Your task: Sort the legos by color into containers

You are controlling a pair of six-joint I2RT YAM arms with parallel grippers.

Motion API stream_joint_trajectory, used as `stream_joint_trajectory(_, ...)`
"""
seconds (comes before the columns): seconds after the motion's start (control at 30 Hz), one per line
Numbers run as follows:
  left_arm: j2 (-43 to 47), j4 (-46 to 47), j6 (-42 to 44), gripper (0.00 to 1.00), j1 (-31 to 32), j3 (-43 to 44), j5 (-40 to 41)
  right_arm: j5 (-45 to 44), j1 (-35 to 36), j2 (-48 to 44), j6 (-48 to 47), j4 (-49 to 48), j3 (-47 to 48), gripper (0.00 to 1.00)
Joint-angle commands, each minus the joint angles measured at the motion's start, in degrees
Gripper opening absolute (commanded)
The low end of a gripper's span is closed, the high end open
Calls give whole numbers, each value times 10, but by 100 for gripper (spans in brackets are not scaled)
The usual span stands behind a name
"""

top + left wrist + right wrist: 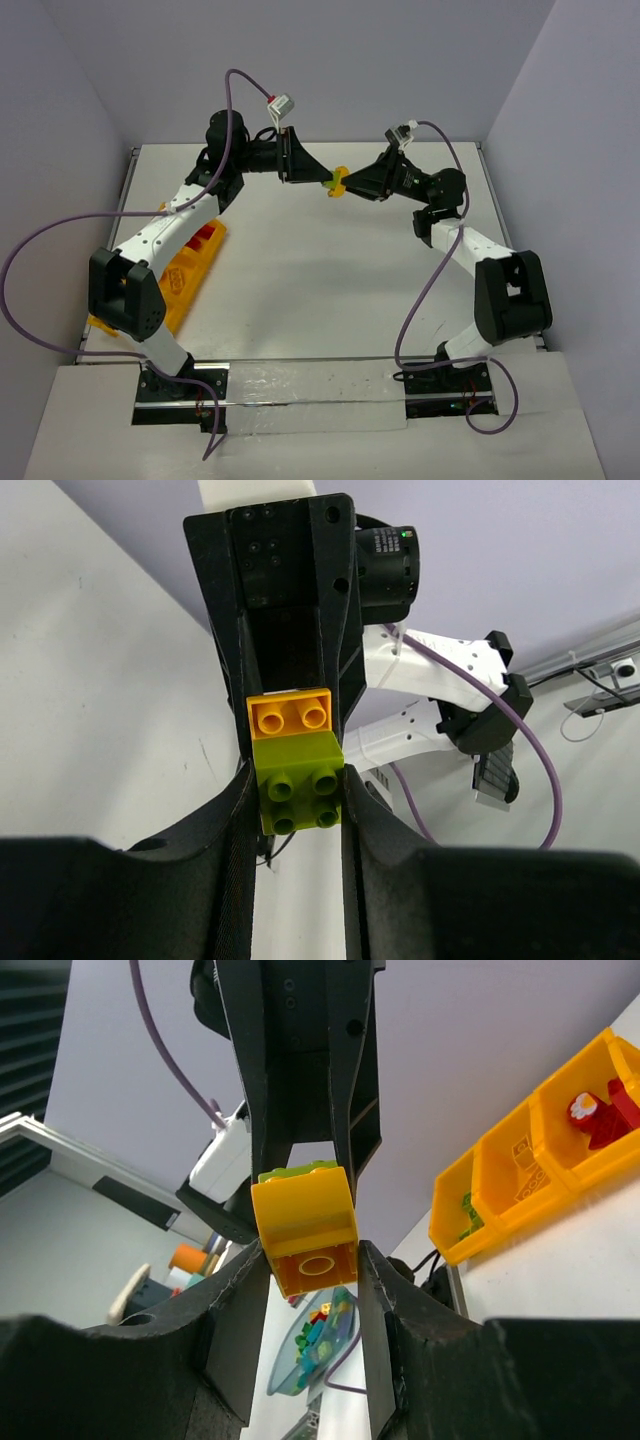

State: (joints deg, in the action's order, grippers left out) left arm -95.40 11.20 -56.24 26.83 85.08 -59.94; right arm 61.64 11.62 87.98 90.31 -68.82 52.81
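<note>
The clump (335, 183) of two legos hangs in the air above the far middle of the table (320, 290), between the two pincers, which meet there tip to tip. It is made of one lime green brick (298, 785) and one yellow brick (292, 713), stuck together.

The left pincer (298, 802) is pressed together on the lime green brick; its two fingers (232, 850) touch the brick on both sides. The right pincer (310, 1260) comes from the opposite side and is pinching the yellow brick, one finger on each side of it. From the right wrist, only a thin edge of the green brick shows behind the yellow one.

There is one tray (200, 270). It lies on the left side of the table, partly under the left arm and well apart from the clump. In the right wrist view three of its compartments (500, 1175) can be counted. One of them holds red bricks (600, 1115), but I cannot tell how many. Another holds something small and green, too small to name.
</note>
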Motion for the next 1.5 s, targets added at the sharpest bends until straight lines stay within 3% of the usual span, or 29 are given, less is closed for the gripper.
stream_joint_trajectory(0.0,42,-52,68,0,-25,14,16,-22,5,-62,-137,188,11,0)
stream_joint_trajectory(0.03,44,-82,86,0,-28,20,26,-29,6,-69,-179,250,31,0)
stream_joint_trajectory(0.1,48,-125,110,0,-33,30,37,-64,9,-94,-349,434,71,0)
stream_joint_trajectory(0.17,55,-169,134,0,-38,35,53,-116,15,-104,-425,592,110,0)
stream_joint_trajectory(0.33,76,-275,190,0,-51,44,106,-204,17,-123,-537,756,137,0)
stream_joint_trajectory(0.43,89,-350,230,0,-60,49,160,-246,17,-129,-562,793,137,0)
stream_joint_trajectory(0.5,106,-429,243,0,-70,46,243,-262,17,-132,-586,821,133,0)
stream_joint_trajectory(0.6,147,-534,235,0,-80,23,432,-271,18,-139,-597,832,117,0)
stream_joint_trajectory(0.63,157,-540,226,0,-82,11,445,-272,18,-141,-598,833,112,0)
stream_joint_trajectory(0.73,180,-636,139,0,-100,-29,654,-270,18,-144,-601,832,96,0)
stream_joint_trajectory(0.8,192,-760,14,0,-147,-64,802,-266,18,-143,-602,833,90,0)
stream_joint_trajectory(0.9,228,-815,-74,0,-190,-102,897,-260,19,-147,-599,832,87,0)
stream_joint_trajectory(1.1,270,-859,-156,0,-235,-162,953,-260,18,-144,-618,859,102,0)
stream_joint_trajectory(1.23,292,-882,-186,0,-307,-219,949,-268,23,-137,-628,874,111,0)
stream_joint_trajectory(1.47,348,-818,-131,0,-415,-308,894,-367,108,-106,-667,942,184,0)
